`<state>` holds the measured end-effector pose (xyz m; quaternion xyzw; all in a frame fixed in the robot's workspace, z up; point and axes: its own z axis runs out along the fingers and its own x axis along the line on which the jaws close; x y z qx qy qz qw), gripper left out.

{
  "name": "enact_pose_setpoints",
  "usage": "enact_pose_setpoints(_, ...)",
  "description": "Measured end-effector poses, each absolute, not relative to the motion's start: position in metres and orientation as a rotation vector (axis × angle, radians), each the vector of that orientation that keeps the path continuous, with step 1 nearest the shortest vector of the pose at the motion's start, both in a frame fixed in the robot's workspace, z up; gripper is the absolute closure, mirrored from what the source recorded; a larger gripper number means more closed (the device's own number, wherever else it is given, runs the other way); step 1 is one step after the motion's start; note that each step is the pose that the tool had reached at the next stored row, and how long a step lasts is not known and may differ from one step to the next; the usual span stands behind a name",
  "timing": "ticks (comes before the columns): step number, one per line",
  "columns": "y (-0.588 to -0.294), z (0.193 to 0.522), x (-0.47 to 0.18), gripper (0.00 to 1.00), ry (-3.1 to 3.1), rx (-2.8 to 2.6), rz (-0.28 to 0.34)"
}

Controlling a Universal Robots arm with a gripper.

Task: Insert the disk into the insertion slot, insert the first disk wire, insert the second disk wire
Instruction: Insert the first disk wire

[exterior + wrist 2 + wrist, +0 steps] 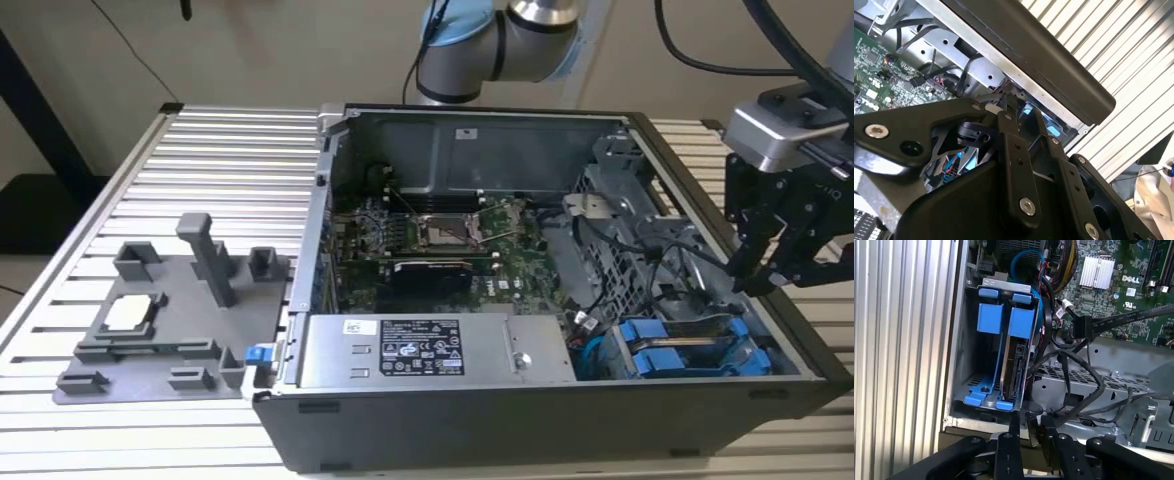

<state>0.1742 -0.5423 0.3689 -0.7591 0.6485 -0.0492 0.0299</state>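
Disk [1015,362] sits edge-on inside the insertion slot [965,360], the grey sheet-metal cage in a corner of the computer case [534,420]. In the first wrist view you see it as a thin silver-grey slab with a dark connector strip along its exposed edge. A bright blue carrier frames it, and blue tabs stick out at both ends. A second blue carrier [989,320] stands just beside it in the same cage, between the disk and the cage's outer wall. In the exterior view the blue tabs show at the case's near corner on the exterior view's right, just beside the silver power-supply box [434,350].

Black cables [1074,357] loop just beside the disk's exposed edge. One black plug [1082,326] hangs apart from the disk. The green motherboard [454,235] lies further in.

Your gripper [771,280] hangs at the case's side wall on the exterior view's right, near the cage and apart from the disk. You cannot tell whether it is open or closed.

The case sits on a slatted metal table [214,150]. A grey fixture [160,310] lies on the table, on the exterior view's left of the case.
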Motion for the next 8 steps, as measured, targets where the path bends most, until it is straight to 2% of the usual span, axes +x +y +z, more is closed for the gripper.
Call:
enact_pose_setpoints(4,-0.5423,0.3688,0.1743,0.69,1.999,-2.341,-0.152)
enact_pose_setpoints(5,-0.5423,0.3688,0.1744,0.71,2.0,-2.341,-0.152)
enact_pose_setpoints(6,-0.5422,0.3688,0.1745,0.78,2.0,-2.341,-0.152)
enact_pose_setpoints(8,-0.5421,0.3689,0.1746,0.81,2.0,-2.341,-0.151)
